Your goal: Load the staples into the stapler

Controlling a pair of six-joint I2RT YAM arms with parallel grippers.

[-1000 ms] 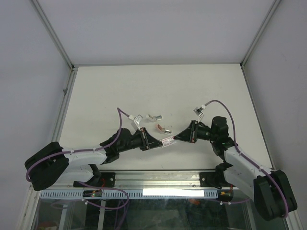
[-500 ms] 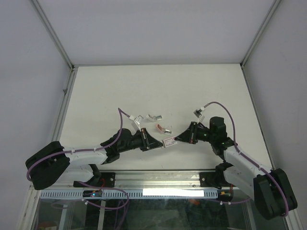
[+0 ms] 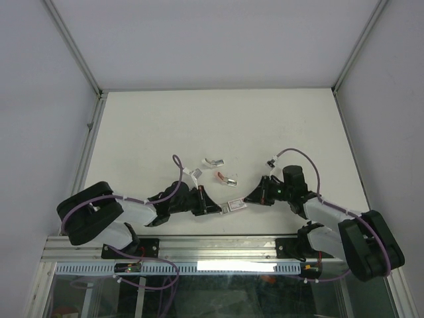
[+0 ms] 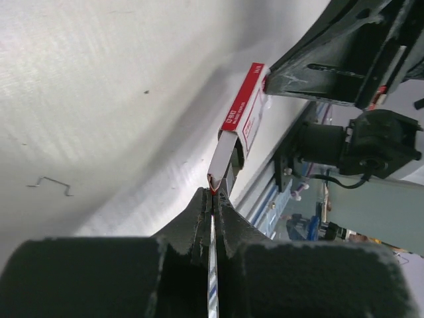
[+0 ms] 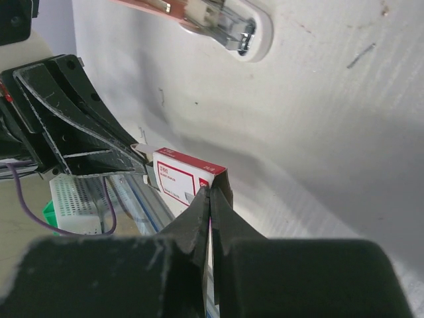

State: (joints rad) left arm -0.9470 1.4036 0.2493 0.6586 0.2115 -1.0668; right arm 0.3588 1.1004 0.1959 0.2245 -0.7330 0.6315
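Observation:
The small red box with a white label (image 3: pixel 233 206) hangs between my two grippers near the table's front edge. My left gripper (image 4: pixel 213 192) is shut on a flap at one end of the box (image 4: pixel 242 122). At the other end, my right gripper (image 5: pixel 211 192) is shut on the end flap of the box (image 5: pixel 180 177). The staples are hidden inside it. The stapler (image 3: pixel 227 178), red and silver, lies on the table just beyond the box, and its metal nose (image 5: pixel 228 30) shows in the right wrist view.
A small silvery-white object (image 3: pixel 212 162) lies beyond the stapler. A bent bit of wire (image 4: pixel 54 185) rests on the table left of the box. The metal rail (image 3: pixel 218 248) with the arm bases runs along the table's near edge.
Both grippers have moved toward the table's near edge, carrying the box with them. The right jaws have gone from slightly apart to shut on the flap.

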